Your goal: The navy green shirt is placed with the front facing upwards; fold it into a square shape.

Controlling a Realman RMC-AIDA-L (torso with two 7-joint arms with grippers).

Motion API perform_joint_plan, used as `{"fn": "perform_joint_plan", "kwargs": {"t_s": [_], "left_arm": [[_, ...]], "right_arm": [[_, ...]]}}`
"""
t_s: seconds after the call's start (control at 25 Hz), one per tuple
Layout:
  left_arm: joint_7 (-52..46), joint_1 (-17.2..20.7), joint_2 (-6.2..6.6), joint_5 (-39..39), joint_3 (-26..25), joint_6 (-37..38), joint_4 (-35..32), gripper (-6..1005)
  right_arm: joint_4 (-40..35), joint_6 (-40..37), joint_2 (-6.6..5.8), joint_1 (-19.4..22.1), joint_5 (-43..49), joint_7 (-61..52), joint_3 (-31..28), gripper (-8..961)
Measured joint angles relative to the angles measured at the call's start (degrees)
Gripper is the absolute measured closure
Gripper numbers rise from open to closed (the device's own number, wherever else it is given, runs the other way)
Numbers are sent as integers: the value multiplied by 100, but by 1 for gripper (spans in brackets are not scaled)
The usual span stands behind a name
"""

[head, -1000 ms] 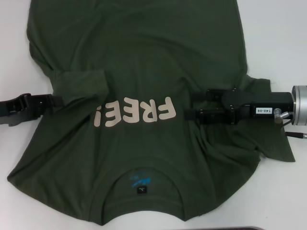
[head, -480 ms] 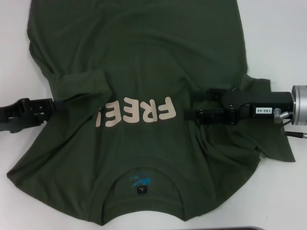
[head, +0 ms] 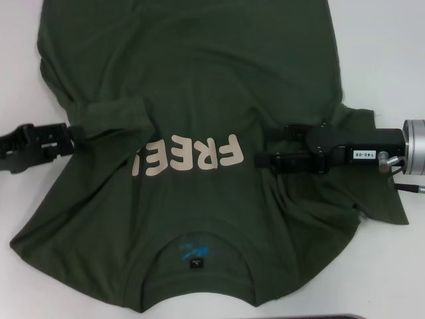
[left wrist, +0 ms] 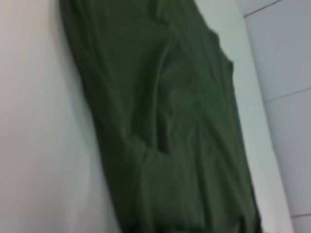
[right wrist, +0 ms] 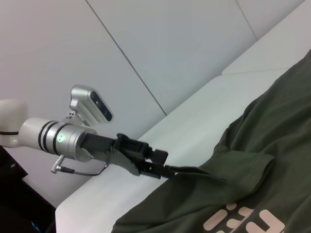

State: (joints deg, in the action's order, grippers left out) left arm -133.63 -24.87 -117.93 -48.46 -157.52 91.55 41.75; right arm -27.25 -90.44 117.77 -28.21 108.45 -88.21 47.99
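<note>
The navy green shirt (head: 199, 73) lies front up on the white table, its collar and neck label (head: 196, 264) nearest me. Its cream letters (head: 199, 154) are partly covered by the left sleeve (head: 113, 119), which is folded inward. My left gripper (head: 78, 135) sits low at the shirt's left edge beside that fold, and also shows far off in the right wrist view (right wrist: 167, 167). My right gripper (head: 265, 147) rests open on the cloth just right of the letters, over the right armpit area. The left wrist view shows only wrinkled shirt fabric (left wrist: 170, 121), table and the panelled wall.
White table (head: 392, 60) surrounds the shirt on both sides. The right sleeve (head: 378, 199) lies spread out under the right arm. A dark strip (head: 332, 317) runs along the near table edge. A pale panelled wall (right wrist: 170, 58) stands behind the table.
The left gripper rose a little at the shirt's left edge. The right gripper and the shirt have stayed put.
</note>
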Motion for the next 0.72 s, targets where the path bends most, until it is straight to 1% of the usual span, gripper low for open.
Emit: {"fn": "perform_joint_plan", "kwargs": {"t_s": [0.16, 0.28, 0.44, 0.6, 0.72], "left_arm": [[18, -13, 2, -227, 19, 93, 0, 447], [23, -28, 5, -226, 47, 106, -1, 447], [25, -4, -5, -205, 49, -323, 9, 447], [26, 7, -5, -138, 221, -751, 6, 447], [12, 11, -5, -56, 335, -871, -37, 447]], "right_arm": [[0, -6, 0, 0, 0, 0, 0, 32], [0, -8, 0, -2, 0, -2, 0, 32], [0, 0, -1, -30, 0, -2, 0, 33], [0, 5, -6, -48, 0, -26, 0, 33], [0, 8, -8, -50, 0, -36, 0, 33]]}}
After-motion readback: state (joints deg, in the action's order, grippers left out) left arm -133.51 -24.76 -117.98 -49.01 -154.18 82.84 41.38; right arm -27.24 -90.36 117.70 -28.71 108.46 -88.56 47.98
